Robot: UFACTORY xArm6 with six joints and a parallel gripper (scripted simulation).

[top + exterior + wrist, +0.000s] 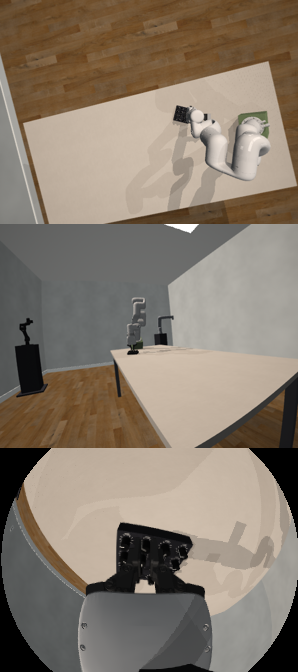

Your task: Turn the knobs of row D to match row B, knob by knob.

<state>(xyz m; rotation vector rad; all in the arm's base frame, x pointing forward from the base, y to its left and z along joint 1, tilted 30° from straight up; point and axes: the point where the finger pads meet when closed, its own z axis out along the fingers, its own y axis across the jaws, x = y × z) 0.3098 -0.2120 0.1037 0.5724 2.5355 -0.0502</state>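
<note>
Knob apparently pinched in the closed gripper, turn gently about its upright axis, sparing neighbours on the knob box.

The arm is glossy white, built of fat, rounded tubes with smooth, curved elbows. Thin seams ring some joints, and small dark dots mark the shell. Its round foot carries a circle of small fasteners, with two pale, stubby plugs sticking out at one side. The end effector has a smooth grey housing with two small screws visible along each side, and black, angular, jointed fingers.
</note>
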